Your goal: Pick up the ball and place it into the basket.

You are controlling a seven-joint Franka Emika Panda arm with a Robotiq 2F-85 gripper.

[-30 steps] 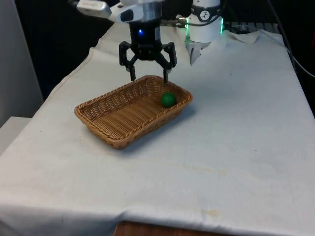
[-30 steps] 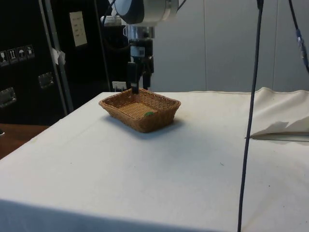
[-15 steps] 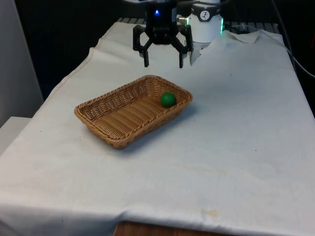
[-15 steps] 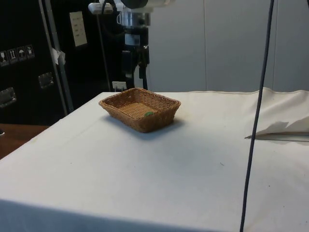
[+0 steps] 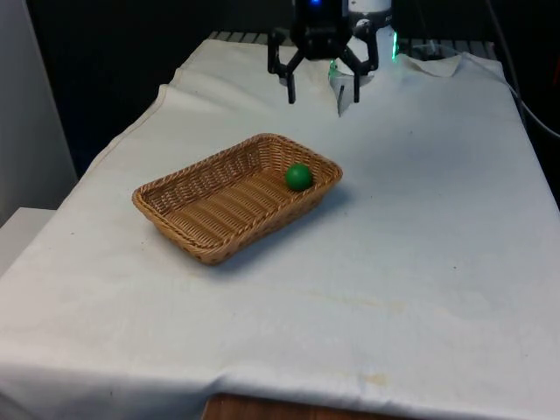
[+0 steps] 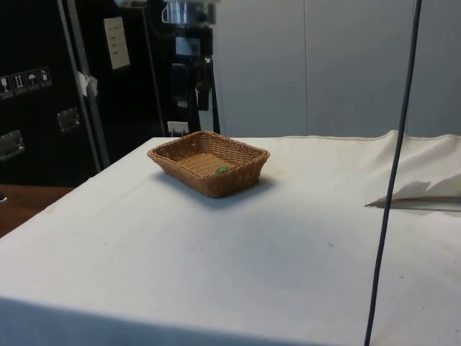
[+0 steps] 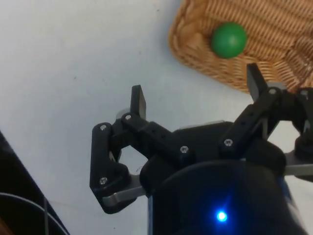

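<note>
The green ball (image 5: pixel 298 177) is sitting inside the wicker basket (image 5: pixel 197 229), tucked into the corner at the end nearest the robot, close up against the woven wall on the front view's right. From the side you can just catch a bit of the ball (image 6: pixel 222 169) poking above the basket (image 6: pixel 238 179) rim, and from the wrist the ball (image 7: pixel 228 40) is lying on the weave right by the rounded corner of the basket (image 7: pixel 193 56). Nothing's touching it. The basket itself sits at an angle on the tabletop (image 5: pixel 420 262), long side running from the front view's lower left up toward the right, with white cloth all around it. The tool (image 5: pixel 321 93) is up in the air beyond the basket's far end, well apart from the ball and off toward the front view's right of it, hanging over bare cloth. Its two black fingers (image 5: pixel 290 87) point straight down and are spread wide with nothing between them. In the wrist view the tool (image 7: pixel 198 95) has its fingers splayed out the same way, one over plain cloth and the other lined up near the basket's edge. From the side the tool (image 6: pixel 191 79) hangs high above the tabletop (image 6: pixel 252 252) behind the basket, the wrist held vertical with the rest of the arm going up out of the top of the picture.
</note>
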